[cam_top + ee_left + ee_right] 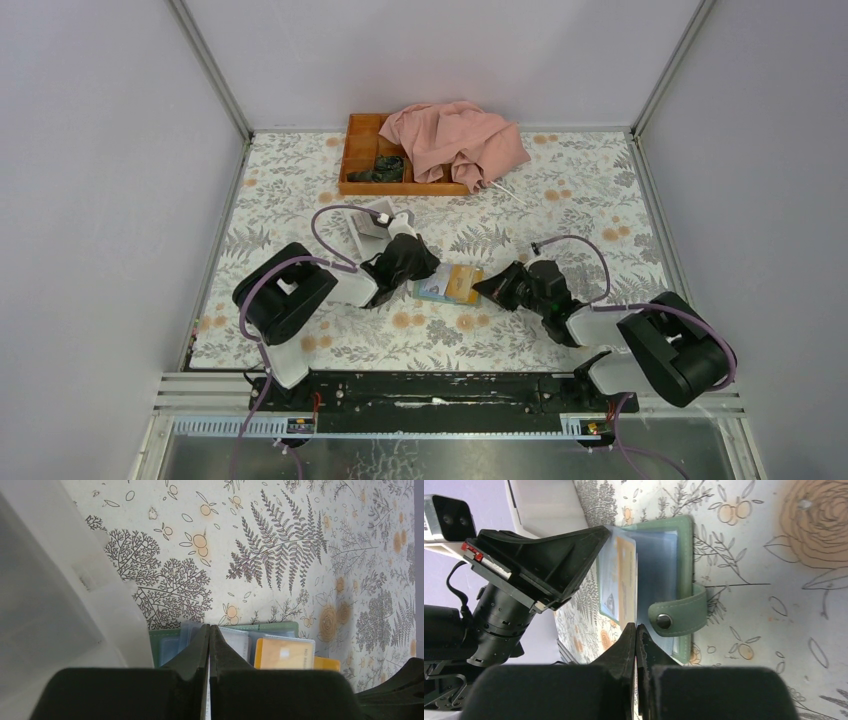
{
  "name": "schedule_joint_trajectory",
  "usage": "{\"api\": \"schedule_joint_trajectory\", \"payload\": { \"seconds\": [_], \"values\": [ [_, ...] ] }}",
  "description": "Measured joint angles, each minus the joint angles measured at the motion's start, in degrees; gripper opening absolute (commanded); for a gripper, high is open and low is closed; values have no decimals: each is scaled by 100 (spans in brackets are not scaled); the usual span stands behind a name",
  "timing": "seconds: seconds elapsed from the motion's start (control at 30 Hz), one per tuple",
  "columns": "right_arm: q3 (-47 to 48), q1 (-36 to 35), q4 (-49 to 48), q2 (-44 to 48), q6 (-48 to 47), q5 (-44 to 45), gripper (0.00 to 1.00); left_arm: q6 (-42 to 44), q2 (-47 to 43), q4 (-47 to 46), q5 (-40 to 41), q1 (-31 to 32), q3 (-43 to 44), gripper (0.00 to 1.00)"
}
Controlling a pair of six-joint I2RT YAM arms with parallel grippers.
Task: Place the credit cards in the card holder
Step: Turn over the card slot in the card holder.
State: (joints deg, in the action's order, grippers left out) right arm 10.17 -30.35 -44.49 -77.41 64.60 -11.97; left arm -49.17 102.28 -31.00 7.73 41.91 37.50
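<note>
Now left claw [209, 628], right claw [636, 628] both clenched at open card holder [685, 545]; writing on credit cards [285, 654] blurred.

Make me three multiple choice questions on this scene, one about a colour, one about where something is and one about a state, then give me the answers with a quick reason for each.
1. The cloth lying partly over the tray is:
A. blue
B. pink
C. black

2. The card holder lies:
A. in the tray
B. under the cloth
C. between the left gripper and the right gripper

3. The card holder is:
A. open
B. snapped shut
C. standing on edge

Answers:
1 B, the top view shows pink fabric.
2 C, the two shut grippers flank it.
3 A, its strap is unfastened and the inside shows.
</note>
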Motion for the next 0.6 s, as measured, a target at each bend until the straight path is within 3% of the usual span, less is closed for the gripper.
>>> {"api": "schedule_joint_trajectory", "payload": {
  "seconds": [0.33, 0.6],
  "values": [
    [555, -291, 350, 273, -184, 153, 0, -22, -52, 2, 28, 11, -68, 0],
    [841, -431, 603, 70, -356, 232, 0, -74, -492, 535, 81, 61, -208, 9]
  ]
}}
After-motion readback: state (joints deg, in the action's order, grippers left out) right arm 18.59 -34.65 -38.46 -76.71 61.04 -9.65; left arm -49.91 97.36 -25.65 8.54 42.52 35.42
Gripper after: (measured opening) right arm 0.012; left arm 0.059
